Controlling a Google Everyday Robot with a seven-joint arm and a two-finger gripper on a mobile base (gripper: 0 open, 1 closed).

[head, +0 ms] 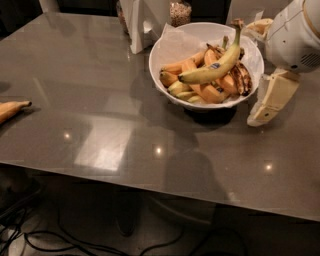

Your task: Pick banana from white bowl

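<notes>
The long, curved greenish-yellow banana lies topmost in the round white paper-lined bowl. It looks light and firm but bruisable, so grip its middle. The cream tool hangs beside the bowl, released.

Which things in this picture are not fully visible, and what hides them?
Camera view:
Hand, right of the bowl: top hidden by the arm.
Fruit under the banana: covered by it and the rim.
Left banana: cut by left edge.
Jar: cut by top edge.
</notes>
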